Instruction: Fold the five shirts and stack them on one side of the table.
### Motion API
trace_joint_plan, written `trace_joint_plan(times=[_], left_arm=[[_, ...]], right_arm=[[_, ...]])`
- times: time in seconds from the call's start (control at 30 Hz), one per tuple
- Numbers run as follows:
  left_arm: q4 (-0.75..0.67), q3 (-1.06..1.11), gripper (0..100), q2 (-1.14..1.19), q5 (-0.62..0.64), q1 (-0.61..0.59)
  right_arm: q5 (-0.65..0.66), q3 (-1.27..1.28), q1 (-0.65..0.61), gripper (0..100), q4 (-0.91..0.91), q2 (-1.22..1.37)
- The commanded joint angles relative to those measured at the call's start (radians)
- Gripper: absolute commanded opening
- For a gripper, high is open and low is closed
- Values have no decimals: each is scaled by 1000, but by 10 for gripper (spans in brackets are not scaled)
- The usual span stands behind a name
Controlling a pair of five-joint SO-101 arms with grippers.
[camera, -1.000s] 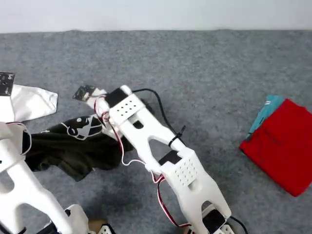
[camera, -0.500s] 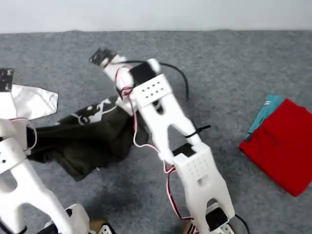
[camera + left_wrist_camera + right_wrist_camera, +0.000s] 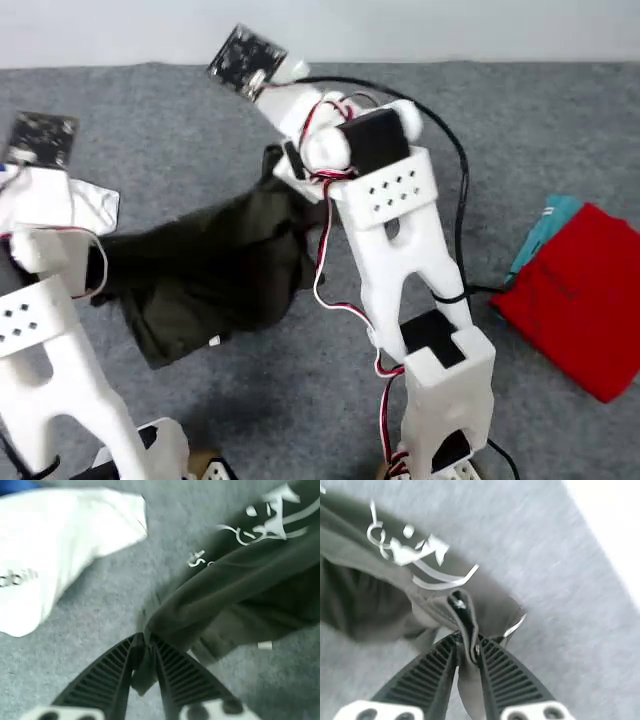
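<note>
- The dark shirt (image 3: 210,270) is soft jersey, black or maybe very dark green (honestly hard to call). It's bunched and creased, pulled into a rough band from the mid-left of the high view up toward the upper centre. The wrist views show a scribbly white print on it.
- Left gripper (image 3: 144,640): the ribbed black jaws are clenched almost together, pinching a folded edge at the shirt's left end.
- Right gripper (image 3: 465,642): same ribbed jaws, clamped on a thick pleat of fabric close to the print. That's the shirt's other end, at the upper centre of the high view.
- A white shirt (image 3: 85,205) lies at the left edge of the high view, smooth, with one pointed corner. It's just beside the dark one, and I can't tell if they touch.
- A red shirt (image 3: 580,300) is folded into a flat rectangle at the right edge. It sits on a teal shirt (image 3: 545,225), which pokes out as a strip along its upper-left side. Both are well apart from the dark shirt.
- The table (image 3: 500,130) has a fuzzy grey felt-like cover. A wide stretch of it runs between the right arm and the red stack, and another along the far edge under the pale wall (image 3: 450,30).
</note>
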Motion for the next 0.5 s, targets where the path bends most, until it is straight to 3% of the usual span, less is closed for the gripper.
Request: trace_joint_plan(times=[0.0, 0.3, 0.47], left_arm=[[-61, 105, 5, -23, -48, -18], [-161, 249, 5, -23, -169, -226], [-161, 248, 5, -23, -222, -298]], right_arm=[[14, 184, 8, 9, 35, -54], [-8, 379, -71, 20, 35, 107], [-129, 385, -104, 202, 41, 91]])
